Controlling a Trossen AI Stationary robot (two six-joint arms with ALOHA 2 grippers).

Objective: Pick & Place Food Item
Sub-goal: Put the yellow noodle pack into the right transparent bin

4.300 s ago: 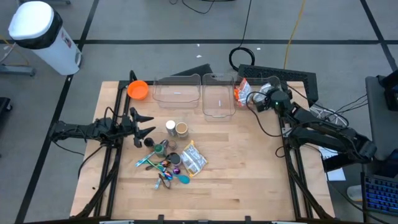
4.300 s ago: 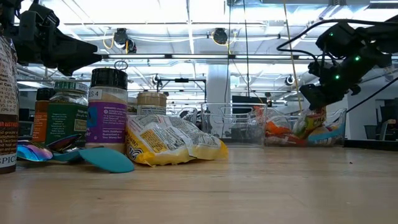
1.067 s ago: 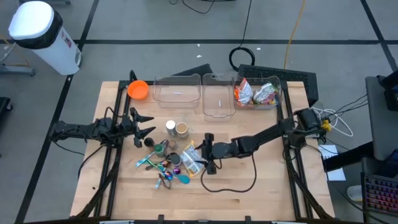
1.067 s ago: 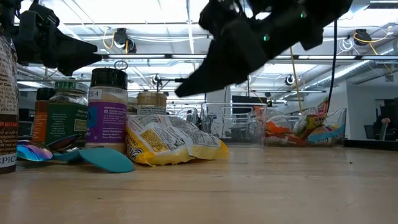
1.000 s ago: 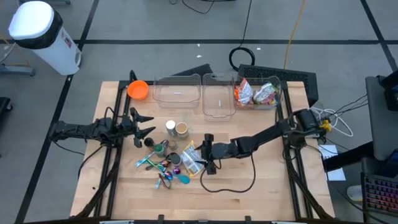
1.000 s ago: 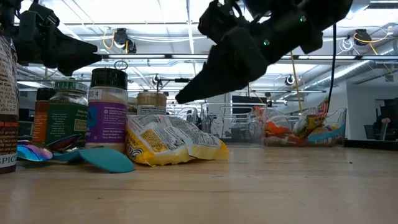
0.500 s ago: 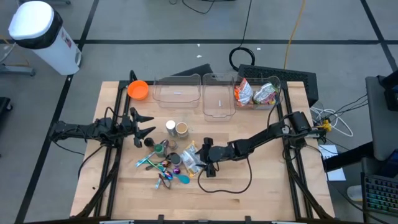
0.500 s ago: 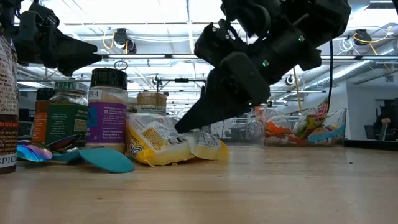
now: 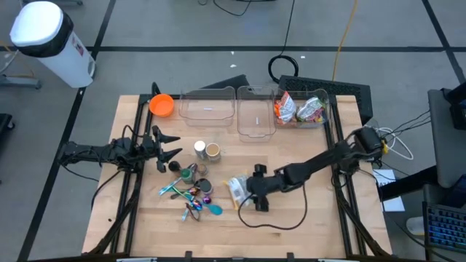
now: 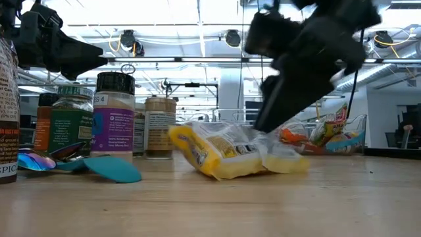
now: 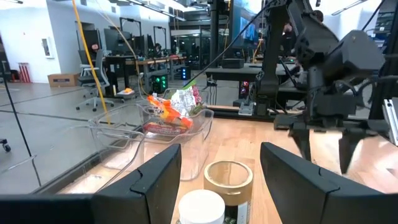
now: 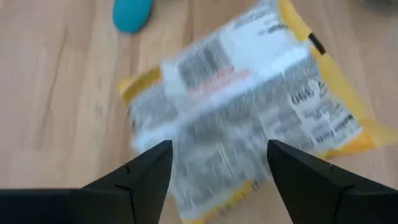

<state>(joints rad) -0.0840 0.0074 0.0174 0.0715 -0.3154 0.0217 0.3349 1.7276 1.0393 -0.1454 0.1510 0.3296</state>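
right claw [image 9: 244,194] | dragged yellow snack bag [image 9: 237,190] clear of utensil pile [image 9: 191,198]

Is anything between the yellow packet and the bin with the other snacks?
Nothing visible. The packet sits at the right tool, clear of the jars. Bare table runs from there to the snack bin at the far right corner.

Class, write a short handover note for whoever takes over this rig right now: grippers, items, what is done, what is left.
Right gripper: over the yellow-and-white crinkled snack bag at table centre; grip unclear.
Left gripper: open, waiting at the table's left side by the spice jars.
Done: snack packets lie in the right-hand clear plastic bin.
Left: the bag is not yet binned; the other two clear bins hold no food.
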